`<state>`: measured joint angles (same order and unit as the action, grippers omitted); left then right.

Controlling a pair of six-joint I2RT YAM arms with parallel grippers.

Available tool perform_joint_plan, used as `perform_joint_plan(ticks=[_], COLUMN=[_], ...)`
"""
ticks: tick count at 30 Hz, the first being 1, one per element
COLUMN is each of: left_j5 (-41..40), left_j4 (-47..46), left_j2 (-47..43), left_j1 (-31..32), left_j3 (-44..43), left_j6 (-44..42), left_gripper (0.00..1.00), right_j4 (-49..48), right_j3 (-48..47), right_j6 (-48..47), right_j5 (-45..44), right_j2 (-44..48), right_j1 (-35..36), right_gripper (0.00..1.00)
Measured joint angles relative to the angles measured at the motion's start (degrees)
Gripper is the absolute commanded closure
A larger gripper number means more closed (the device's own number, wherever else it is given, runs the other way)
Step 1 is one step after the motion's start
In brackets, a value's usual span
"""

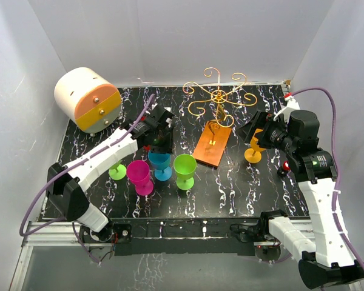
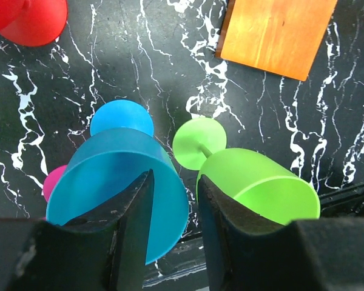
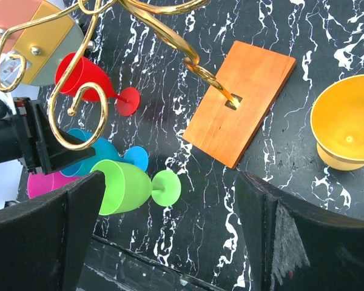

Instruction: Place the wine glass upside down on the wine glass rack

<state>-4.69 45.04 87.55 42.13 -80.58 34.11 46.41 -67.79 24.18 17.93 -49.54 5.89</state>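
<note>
The gold wire rack [image 1: 218, 97] stands on its orange-brown base [image 1: 213, 144] at the back middle, with nothing hanging on it. Several plastic wine glasses stand upright in front of it: blue [image 1: 161, 162], magenta [image 1: 139, 174] and green [image 1: 185, 167]. My left gripper [image 1: 161, 142] hovers over the blue glass [image 2: 109, 176], closing, with the glass's right rim wall in the gap between the fingers [image 2: 130, 224]. My right gripper [image 1: 261, 130] is wide open and empty, right of the base [image 3: 239, 100] and beside a yellow glass [image 3: 346, 121].
A cream-and-orange cylinder [image 1: 88, 100] sits at the back left corner. A red glass [image 3: 88, 76] stands under the left arm, and a small green glass [image 1: 117, 171] at the left. White walls enclose the black marbled table [image 1: 242, 188] on three sides.
</note>
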Motion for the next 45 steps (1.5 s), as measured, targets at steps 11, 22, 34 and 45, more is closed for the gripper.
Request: perform_joint_plan(ticks=[11,22,34,45], left_j5=[-0.63,-3.08,-2.1,-1.75], left_j4=[0.07,2.36,4.42,-2.71], left_j2=[3.93,4.0,-9.29,-29.38], left_j1=[0.04,0.17,0.33,0.37], left_j3=[-0.02,-2.43,-4.81,-6.91], left_j6=[0.02,-0.46,-0.87,-4.22], left_gripper=[0.94,1.0,1.0,1.0], right_j4=[-1.42,-3.41,-15.06,-27.8], right_j3=[0.13,-0.07,-4.02,-5.18], right_j6=[0.79,3.23,11.82,19.15], right_j5=[-0.04,0.83,13.16,20.22], right_j2=[1.33,5.2,3.72,-0.22], right_j1=[0.0,0.0,0.0,0.0], right_gripper=[0.13,0.13,0.12,0.13])
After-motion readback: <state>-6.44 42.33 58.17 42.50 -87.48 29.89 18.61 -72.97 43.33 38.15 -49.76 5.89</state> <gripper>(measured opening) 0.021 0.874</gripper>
